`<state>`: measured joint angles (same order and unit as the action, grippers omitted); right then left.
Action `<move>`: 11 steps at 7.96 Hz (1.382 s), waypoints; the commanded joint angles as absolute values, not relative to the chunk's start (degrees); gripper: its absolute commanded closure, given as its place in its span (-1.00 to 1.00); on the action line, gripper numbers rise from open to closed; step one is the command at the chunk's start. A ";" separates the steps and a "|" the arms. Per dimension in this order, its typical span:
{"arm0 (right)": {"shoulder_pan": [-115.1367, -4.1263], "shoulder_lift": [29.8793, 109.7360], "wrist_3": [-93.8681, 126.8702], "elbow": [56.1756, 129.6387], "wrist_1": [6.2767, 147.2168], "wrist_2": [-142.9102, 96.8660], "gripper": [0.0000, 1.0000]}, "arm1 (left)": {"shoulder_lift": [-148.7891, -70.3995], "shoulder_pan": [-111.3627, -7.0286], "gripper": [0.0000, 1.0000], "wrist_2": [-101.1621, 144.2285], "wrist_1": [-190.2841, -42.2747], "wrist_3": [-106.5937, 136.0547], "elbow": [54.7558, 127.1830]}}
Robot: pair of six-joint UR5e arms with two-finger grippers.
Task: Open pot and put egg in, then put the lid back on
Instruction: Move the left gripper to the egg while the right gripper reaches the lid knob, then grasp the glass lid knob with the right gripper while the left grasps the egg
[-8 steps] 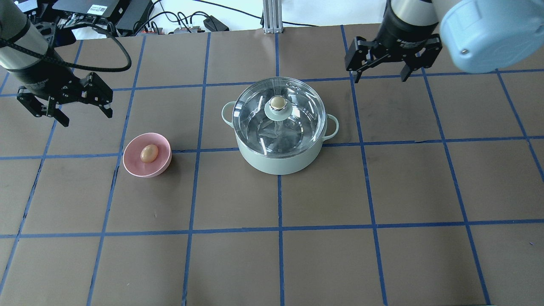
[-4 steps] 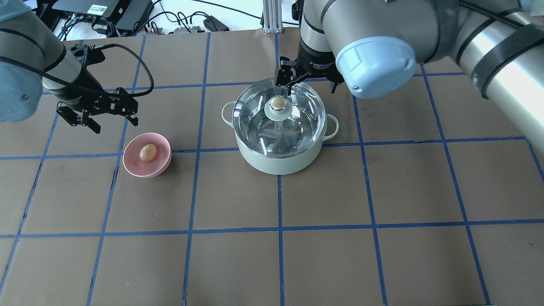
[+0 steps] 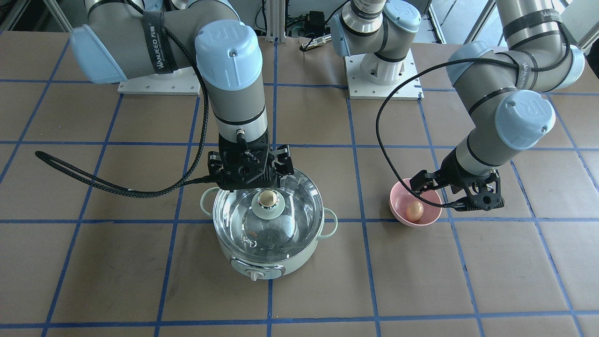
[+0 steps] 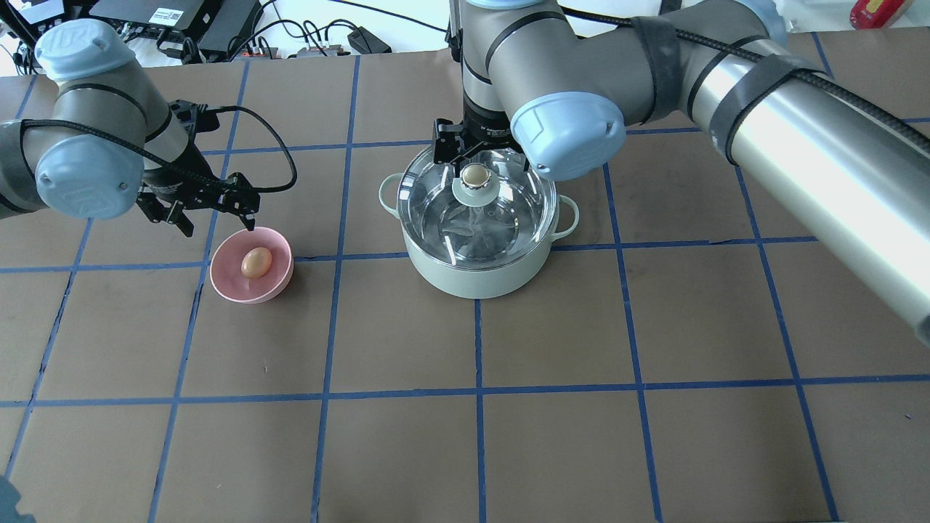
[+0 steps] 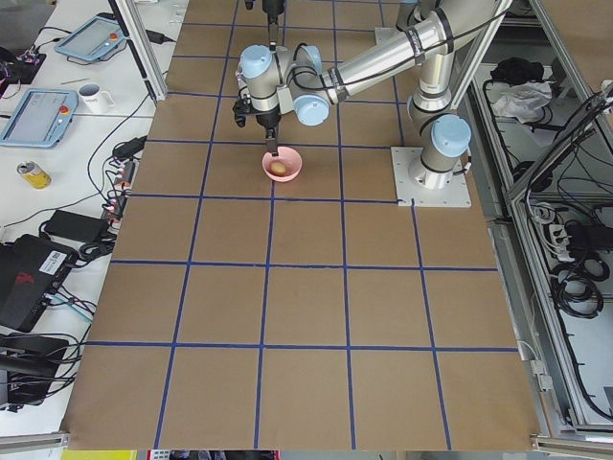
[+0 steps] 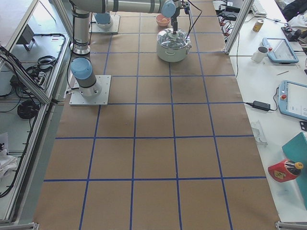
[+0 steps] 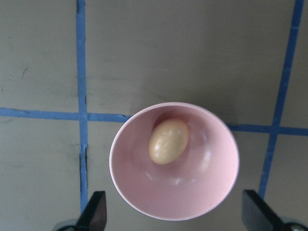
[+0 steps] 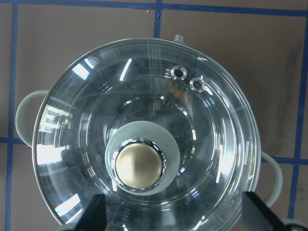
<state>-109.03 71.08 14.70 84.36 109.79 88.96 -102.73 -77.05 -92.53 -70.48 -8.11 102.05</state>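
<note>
Both arms have swung in from the far corners within the last second. Right claw [image 3: 250, 180] now hangs spread just far of the knob [image 4: 474, 174], above the lid [image 4: 508, 211], which sits on the pot [image 4: 476, 280] mid-table [image 4: 581, 436]. Left claw [image 4: 220, 224], also spread, is over the far rim of the pink bowl [image 4: 225, 283]; the egg [image 4: 254, 262] lies inside. Nothing gripped yet, looks like the lid lift comes next. Right arm strap [image 3: 157, 42] reads "WANJEED"; joint cap [image 3: 227, 35] reads "UR".

The egg [image 4: 256, 262] is held in a bowl [image 4: 232, 292] set left of the pot [image 4: 472, 282], on which the lid [image 4: 512, 211] is seated.
</note>
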 commanded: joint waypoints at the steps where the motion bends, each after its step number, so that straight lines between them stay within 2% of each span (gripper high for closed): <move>1: -110.47 67.51 16.42 82.89 111.53 88.77 -1.00 | -106.86 -77.34 -1.00 -96.78 -68.13 -7.56 103.36; 3: -110.65 66.71 16.44 82.79 111.88 88.86 -1.00 | -108.10 -77.52 -0.94 -93.78 -66.27 -7.82 103.88; 6: -110.65 66.53 15.65 83.23 111.97 89.03 -0.66 | -109.16 -77.43 -0.93 -94.31 -65.48 -8.61 105.46; 7: -110.65 66.45 15.64 83.41 111.89 88.95 -0.41 | -109.51 -77.43 -0.93 -94.13 -65.30 -8.53 105.73; 8: -110.65 66.45 15.99 83.41 111.88 88.95 -0.28 | -109.86 -77.43 -0.93 -93.87 -65.30 -8.44 105.91; 9: -110.65 66.62 15.91 83.41 111.80 88.86 0.22 | -109.86 -77.43 -0.93 -93.87 -65.30 -8.44 106.00; 10: -110.57 66.88 15.82 83.23 111.71 88.86 0.55 | -110.04 -77.43 -0.86 -93.78 -65.30 -8.44 106.61; 11: -110.57 67.06 15.65 82.62 111.36 88.77 0.70 | -110.13 -77.43 -0.85 -93.87 -65.30 -8.44 106.96</move>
